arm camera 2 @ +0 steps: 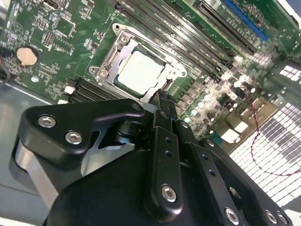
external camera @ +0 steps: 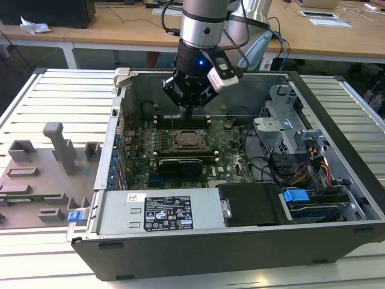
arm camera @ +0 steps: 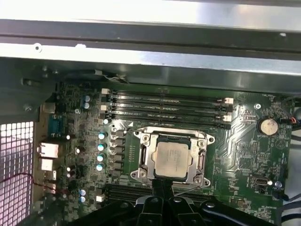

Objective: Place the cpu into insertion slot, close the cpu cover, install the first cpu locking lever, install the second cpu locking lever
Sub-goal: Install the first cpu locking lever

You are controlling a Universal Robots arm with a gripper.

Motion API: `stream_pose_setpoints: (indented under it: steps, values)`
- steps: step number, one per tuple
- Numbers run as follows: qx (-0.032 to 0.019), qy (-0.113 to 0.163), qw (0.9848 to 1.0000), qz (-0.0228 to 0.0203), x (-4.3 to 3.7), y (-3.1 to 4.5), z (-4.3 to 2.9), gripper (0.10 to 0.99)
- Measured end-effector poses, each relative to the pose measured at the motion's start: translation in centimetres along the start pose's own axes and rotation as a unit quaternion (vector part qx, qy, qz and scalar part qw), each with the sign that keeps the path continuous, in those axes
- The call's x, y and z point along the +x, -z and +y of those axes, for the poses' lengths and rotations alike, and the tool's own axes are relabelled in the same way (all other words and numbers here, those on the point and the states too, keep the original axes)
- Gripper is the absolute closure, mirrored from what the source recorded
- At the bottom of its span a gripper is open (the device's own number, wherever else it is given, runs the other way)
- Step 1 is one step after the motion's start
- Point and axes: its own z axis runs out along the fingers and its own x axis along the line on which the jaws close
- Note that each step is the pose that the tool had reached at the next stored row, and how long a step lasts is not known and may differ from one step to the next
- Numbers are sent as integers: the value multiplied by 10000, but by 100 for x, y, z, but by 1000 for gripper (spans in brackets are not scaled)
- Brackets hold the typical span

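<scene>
Where the green board (arm camera: 235,155) lies flat in the open grey metal case (external camera: 240,253), the cpu (arm camera: 171,158) sits in the slot (arm camera: 171,133), a small square with a smooth, pale silver-beige face and softly rounded corners. The cover (arm camera: 146,160), a thin stamped frame of bright metal, lies flat around it, and the chip shows through its square window. Screw heads mark the corners of the slot's rim. Whether the levers are latched I cannot tell. Long black memory slots (arm camera: 164,106) run in straight rows along two opposite sides of the slot, close to its rim, and a round silver coin cell (arm camera: 268,126) sits well apart on the board. The hand (arm camera: 162,184) is matt black, blocky and bolted with shiny screws; its two slim fingers (arm camera 2: 162,101) are pressed together into one narrow bar, with nothing seen between them, and their tips (arm camera 2: 162,96) stand just beside one edge of the slot, next to the cover. In the exterior view the hand (external camera: 188,111) hangs tip-down over the board, near the cpu (external camera: 188,140) and just short of the case's far wall. The case is open above, so the arm has free room overhead. On the exterior view's right a grey drive cage (external camera: 283,129) and loose cables (external camera: 264,165) crowd the board's edge. The case rests on a ribbed, pale slatted bench (external camera: 54,96).
</scene>
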Motion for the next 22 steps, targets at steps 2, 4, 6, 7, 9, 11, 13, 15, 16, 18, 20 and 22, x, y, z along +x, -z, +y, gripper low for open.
stream_pose_setpoints:
  steps: [2, 4, 6, 7, 9, 11, 13, 15, 16, 18, 20, 22]
  values:
    - [15, 186, 9998, -7, 0, 0, 0, 980]
    - [30, 378, 9993, -13, 0, 0, 0, 980]
    - [39, 486, 9988, -17, 0, 0, 0, 980]
    - [43, 546, 9985, -19, 0, 0, 0, 980]
    - [57, 728, 9973, -25, 0, 0, 0, 980]
    - [67, 854, 9963, -29, 0, 0, 0, 980]
    - [73, 962, 9953, -33, 0, 0, 0, 980]
    - [59, 959, 9954, -36, 0, 0, 1, 980]
    - [54, 910, 9958, -35, 0, -1, 0, 980]
    - [37, 695, 9976, -28, 0, -3, 0, 980]
    - [19, 463, 9989, -20, 0, -6, 0, 980]
    - [1, 227, 9997, -13, -1, -10, 1, 980]
